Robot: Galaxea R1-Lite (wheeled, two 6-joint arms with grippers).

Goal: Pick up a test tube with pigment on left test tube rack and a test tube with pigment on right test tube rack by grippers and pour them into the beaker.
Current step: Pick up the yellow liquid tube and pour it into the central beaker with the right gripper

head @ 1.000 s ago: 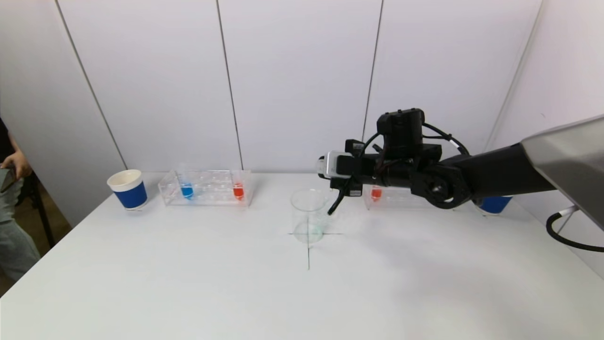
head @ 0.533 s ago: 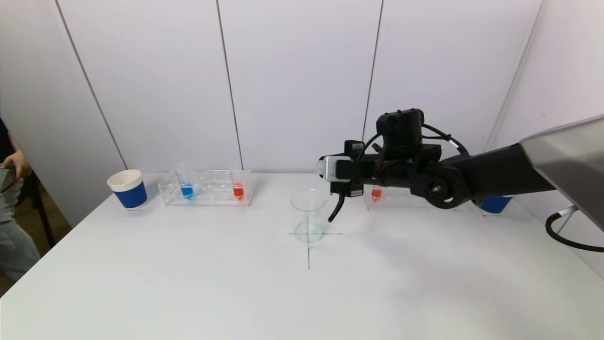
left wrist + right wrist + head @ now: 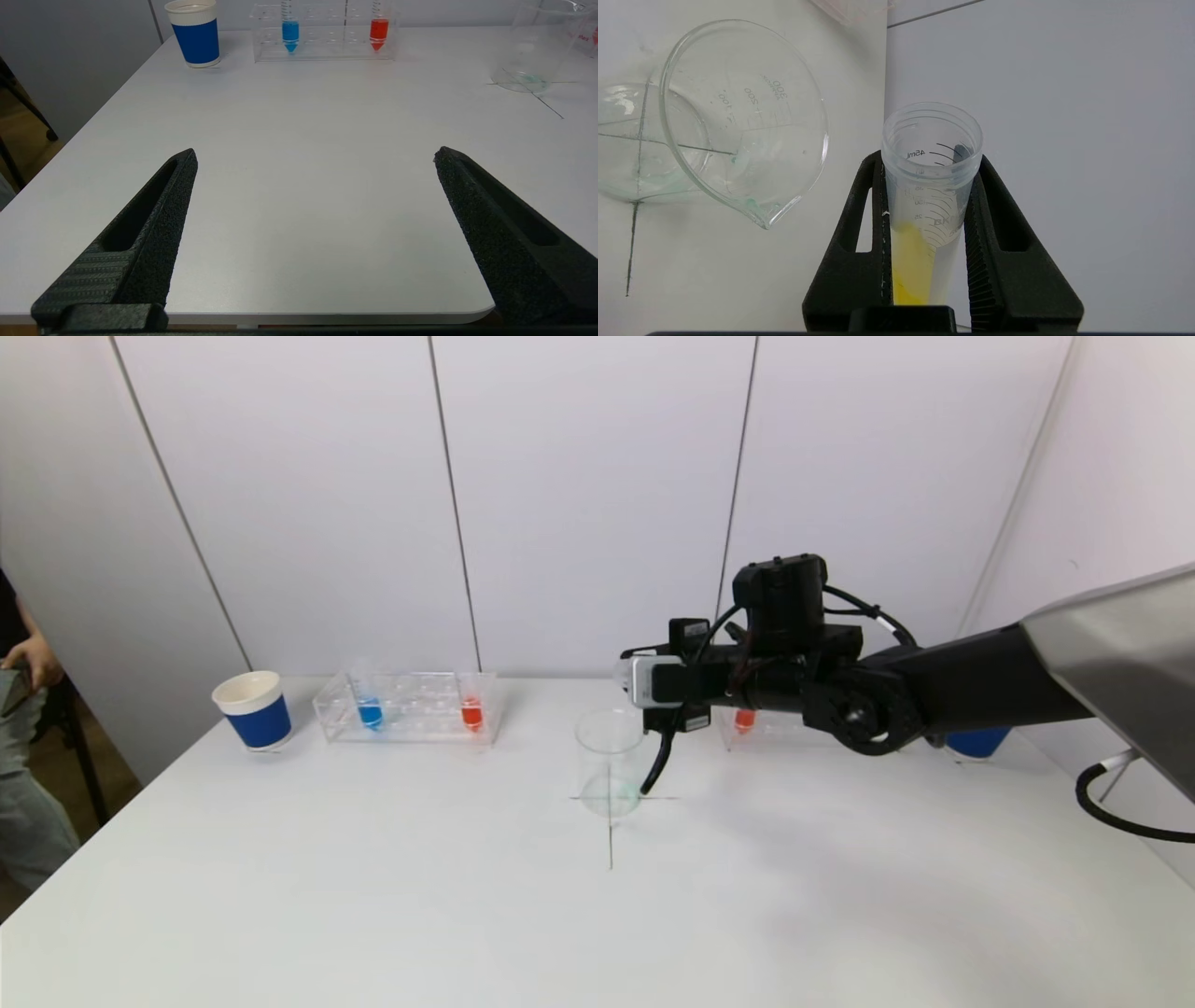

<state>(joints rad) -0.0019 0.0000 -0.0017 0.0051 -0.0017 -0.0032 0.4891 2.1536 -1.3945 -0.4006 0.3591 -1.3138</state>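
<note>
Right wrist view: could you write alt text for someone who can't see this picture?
The right gripper, black, is shut on a clear plastic graduated test tube with yellow pigment lying along one side, its open mouth near the spout of a clear glass beaker. The beaker holds a faint greenish residue and stands on a pencilled cross on the white table.

White tabletop bearing a thin pencilled cross near its centre. A blue paper cup with a white rim stands upright toward the table's left rear corner; a second blue cup, largely hidden, stands at right rear. Pale panelled wall behind; a bystander's hand at far left.
</note>
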